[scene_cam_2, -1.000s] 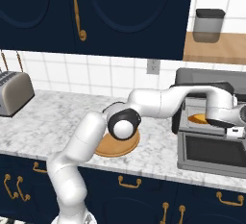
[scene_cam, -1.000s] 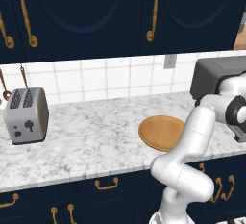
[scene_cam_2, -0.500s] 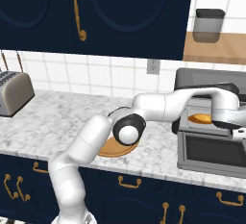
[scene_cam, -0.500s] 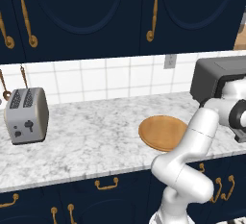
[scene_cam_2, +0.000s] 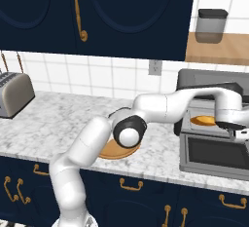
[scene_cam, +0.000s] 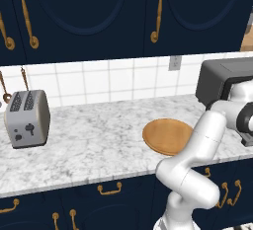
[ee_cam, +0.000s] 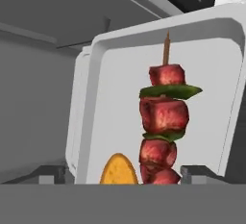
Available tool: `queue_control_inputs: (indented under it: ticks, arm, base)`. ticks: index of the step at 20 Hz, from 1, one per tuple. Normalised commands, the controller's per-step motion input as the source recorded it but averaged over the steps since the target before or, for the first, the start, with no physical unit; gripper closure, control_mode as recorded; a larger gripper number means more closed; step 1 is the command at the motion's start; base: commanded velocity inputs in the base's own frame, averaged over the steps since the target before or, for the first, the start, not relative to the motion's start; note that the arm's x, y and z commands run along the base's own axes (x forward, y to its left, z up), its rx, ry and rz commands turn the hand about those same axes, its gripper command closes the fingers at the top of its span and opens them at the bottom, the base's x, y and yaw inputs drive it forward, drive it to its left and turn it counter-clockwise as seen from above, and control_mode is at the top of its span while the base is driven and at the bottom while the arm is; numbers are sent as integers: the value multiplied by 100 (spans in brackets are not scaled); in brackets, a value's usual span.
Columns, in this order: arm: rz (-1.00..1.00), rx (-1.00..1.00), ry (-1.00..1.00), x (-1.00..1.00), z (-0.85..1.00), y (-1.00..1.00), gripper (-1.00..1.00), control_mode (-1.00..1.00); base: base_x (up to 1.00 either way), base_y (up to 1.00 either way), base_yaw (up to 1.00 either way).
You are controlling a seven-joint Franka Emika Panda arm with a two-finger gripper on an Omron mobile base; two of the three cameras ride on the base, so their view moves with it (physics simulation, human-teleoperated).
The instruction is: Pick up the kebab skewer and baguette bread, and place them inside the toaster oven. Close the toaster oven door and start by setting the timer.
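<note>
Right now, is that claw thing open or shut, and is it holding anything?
Gripper: open, holding nothing; the meat-and-green-pepper kebab skewer lies free on the pale grey oven tray.

Dark navy cabinets (scene_cam: 99, 17) with brass handles (scene_cam: 158, 12), white tiled wall (scene_cam: 99, 81), grey-veined marble counter (scene_cam: 94, 140).

Marble counter (scene_cam: 94, 140): toaster (scene_cam: 27, 119), wooden plate (scene_cam: 167, 136), toaster oven (scene_cam: 225, 81).

The toaster oven door (scene_cam_2: 214, 155) lies open, but the kebab skewer (ee_cam: 163, 128) and baguette bread (ee_cam: 118, 170) occupy the tray (ee_cam: 108, 98).
</note>
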Motion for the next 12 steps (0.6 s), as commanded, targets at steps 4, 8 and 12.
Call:
queue_control_inputs:
  ticks: [4, 8, 12]
  arm:
    - [0, -9, 0, -68, -3, 58, -100, -100]
    - [0, -8, 0, -23, 1, 66, -100, -100]
    - [0, -9, 0, -34, 1, 52, -100, -100]
  base:
    - [0, 0, 0]
    - [0, 0, 0]
    - [0, 0, 0]
